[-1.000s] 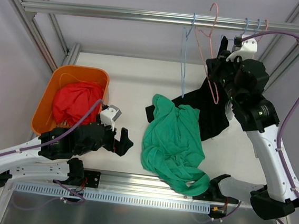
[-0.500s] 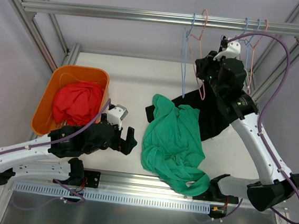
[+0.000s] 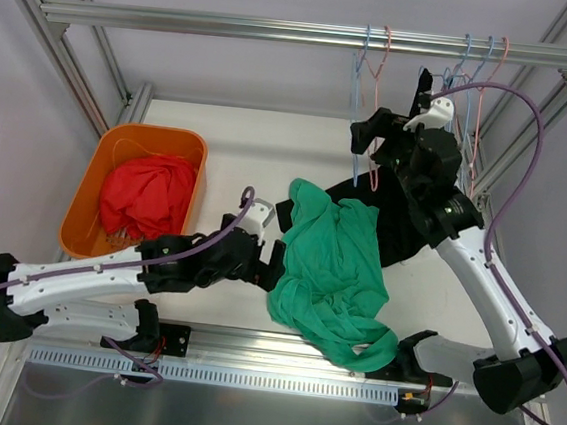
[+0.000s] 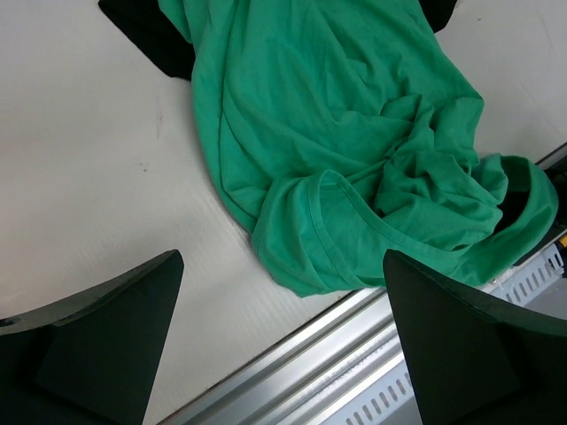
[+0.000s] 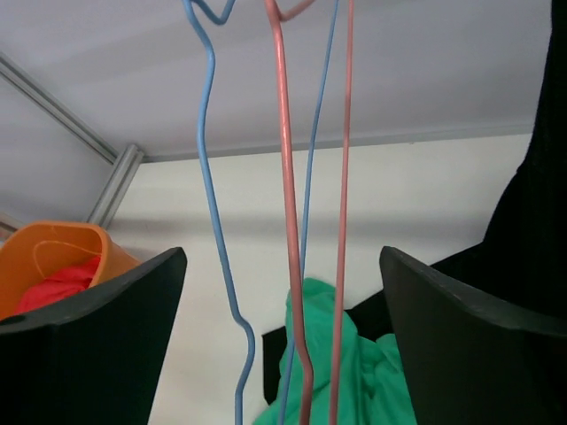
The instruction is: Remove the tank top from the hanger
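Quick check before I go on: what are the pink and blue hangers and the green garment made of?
Pink hanger and blue hanger: thin bent rod with a smooth coloured coat, probably coated wire, possibly plastic. Green garment: soft matte knit, likely cotton jersey; it folds loosely and has a stitched hem.

The green garment [image 4: 337, 133] is soft matt knit cloth, creased. The pink hanger [image 5: 285, 177] and blue hanger [image 5: 203, 177] are thin smooth coated wire (faintly glossy). Orange bin [image 3: 87, 189] — smooth plastic; table [image 3: 240, 138] matt white; rail [image 3: 231, 27] brushed metal.
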Controlling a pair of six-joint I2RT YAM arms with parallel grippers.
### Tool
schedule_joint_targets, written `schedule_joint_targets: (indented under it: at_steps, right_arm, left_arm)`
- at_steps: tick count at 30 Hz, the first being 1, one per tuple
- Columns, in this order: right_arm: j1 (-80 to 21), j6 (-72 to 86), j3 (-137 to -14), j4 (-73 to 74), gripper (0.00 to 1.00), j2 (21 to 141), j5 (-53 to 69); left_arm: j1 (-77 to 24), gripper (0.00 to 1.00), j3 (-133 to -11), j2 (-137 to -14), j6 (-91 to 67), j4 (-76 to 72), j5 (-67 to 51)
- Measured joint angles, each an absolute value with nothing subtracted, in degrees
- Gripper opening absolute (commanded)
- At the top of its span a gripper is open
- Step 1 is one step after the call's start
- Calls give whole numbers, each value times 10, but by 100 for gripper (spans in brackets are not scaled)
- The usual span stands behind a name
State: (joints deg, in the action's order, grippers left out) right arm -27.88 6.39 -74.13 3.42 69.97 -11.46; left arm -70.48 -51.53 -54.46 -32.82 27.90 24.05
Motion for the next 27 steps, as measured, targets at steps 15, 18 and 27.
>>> schedule_joint_targets:
  at_steps: [15, 18, 27]
  right_arm:
    - [-278, 57, -632, 185, 99, 284, -172]
    - [-278, 53, -632, 235, 99, 225, -172]
    - [-278, 35, -631, 374, 99, 191, -170]
  left_arm:
    - [-664, 99, -638, -869, -289, 164, 165]
    - [-638, 99, -672, -940, -290, 155, 138]
    - [-646, 99, -750, -1112, -321, 145, 66]
